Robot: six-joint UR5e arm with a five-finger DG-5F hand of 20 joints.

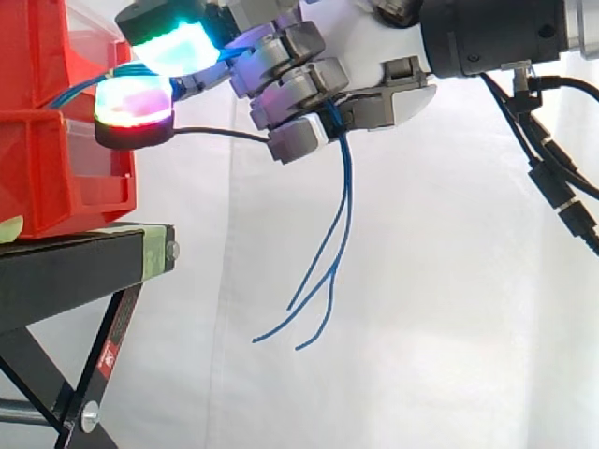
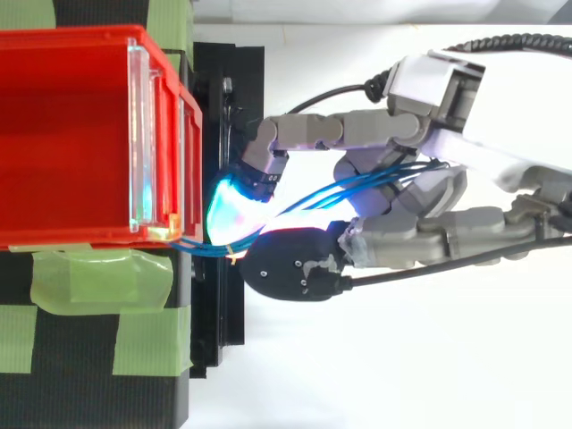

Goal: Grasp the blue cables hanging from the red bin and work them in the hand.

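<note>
Looking at both views, I judge the grasp is done: the grey robot hand (image 1: 299, 79) has its fingers curled round the thin blue cables (image 1: 348, 201). They run from the red plastic bin (image 2: 71, 134) through the hand and hang loose below. Working them remains.

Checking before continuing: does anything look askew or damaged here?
Nothing looks damaged. The blue cables run from the red bin into the curled hand, ends dangling free; green tape by the bin lies wrinkled.

Nothing legible is showing. A small red sticker (image 1: 109, 356) is sitting on the black stand's leg (image 1: 123, 313), at seven o'clock in the side view, its print too small to read.
</note>
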